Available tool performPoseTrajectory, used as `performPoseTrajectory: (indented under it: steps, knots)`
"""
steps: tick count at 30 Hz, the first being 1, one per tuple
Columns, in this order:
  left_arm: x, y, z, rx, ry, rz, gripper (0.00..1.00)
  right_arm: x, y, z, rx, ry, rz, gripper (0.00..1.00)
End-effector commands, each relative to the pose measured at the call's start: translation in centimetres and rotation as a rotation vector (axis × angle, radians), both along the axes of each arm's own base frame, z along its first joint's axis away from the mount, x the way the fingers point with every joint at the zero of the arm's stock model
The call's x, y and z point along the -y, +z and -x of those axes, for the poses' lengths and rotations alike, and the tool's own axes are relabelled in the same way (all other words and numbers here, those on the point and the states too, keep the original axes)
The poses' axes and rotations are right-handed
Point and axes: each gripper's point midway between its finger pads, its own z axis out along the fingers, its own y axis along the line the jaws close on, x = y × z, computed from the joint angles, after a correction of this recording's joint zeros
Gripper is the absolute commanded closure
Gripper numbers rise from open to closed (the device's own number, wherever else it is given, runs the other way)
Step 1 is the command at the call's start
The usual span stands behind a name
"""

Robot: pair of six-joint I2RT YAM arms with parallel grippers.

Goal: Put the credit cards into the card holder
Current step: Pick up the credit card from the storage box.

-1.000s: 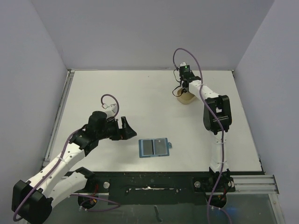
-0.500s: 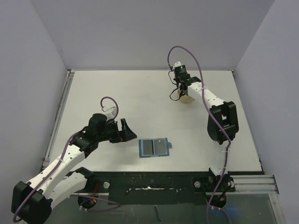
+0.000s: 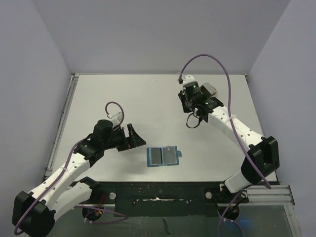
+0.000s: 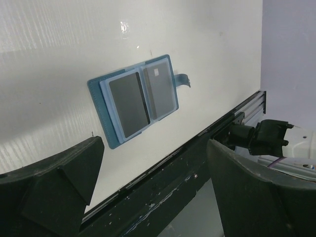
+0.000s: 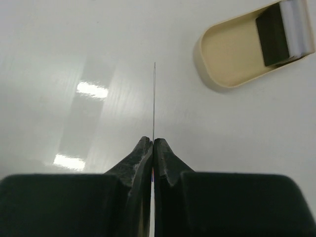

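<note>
My right fingers (image 5: pixel 153 142) are clamped shut on a credit card (image 5: pixel 154 98), seen edge-on from the wrist as a hair-thin straight line pointing out over the glossy white desk (image 5: pixel 59 44). Beyond it and to the right lies the tan oval dish (image 5: pixel 232 57), smooth-walled with a rounded rim. At its far end a dark slab (image 5: pixel 271 34) leans beside a pale strip (image 5: pixel 296 24), and I cannot tell what either is.

The card holder (image 3: pixel 164 155) lies spread open and flat near the front edge of the desk, between my two arms and well apart from the dish. It is a soft blue bifold with a paler blue inner panel. Each of its two pockets is filled: a dark grey card (image 4: pixel 129 103) in one, a lighter silvery card (image 4: pixel 160 89) in the other. They sit side by side, both flat rectangles with rounded corners. The little closing tab (image 4: pixel 183 80) curls out from the silvery card's side.

My left fingers (image 3: pixel 134 137) stand wide open, gripping nothing, near the holder on the dark card's side and not touching it. A black rail (image 4: pixel 197 163) runs along the desk's near edge
</note>
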Motion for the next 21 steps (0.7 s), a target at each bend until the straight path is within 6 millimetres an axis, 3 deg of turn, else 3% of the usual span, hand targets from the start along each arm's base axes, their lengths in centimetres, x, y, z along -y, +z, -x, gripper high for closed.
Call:
performPoseTrajectory:
  steps: [1,8,14,21]
  knots:
    - [1.5,5.0,-1.8,0.104,0.018,0.15,0.16,-4.0,2.6,3.2,0.019,0.016,-0.319,1.0]
    - [2.3,9.5,-2.8,0.159,0.08,0.325,0.22,-7.9,6.3,9.4,0.038,0.124,-0.76,1.0]
    - [2.6,12.1,-3.3,0.203,0.113,0.45,0.25,-10.3,9.6,14.2,0.026,0.246,-1.096,1.0]
    - [3.5,13.8,-3.6,0.222,0.071,0.515,0.29,-11.8,11.3,17.7,-0.019,0.389,-1.28,1.0]
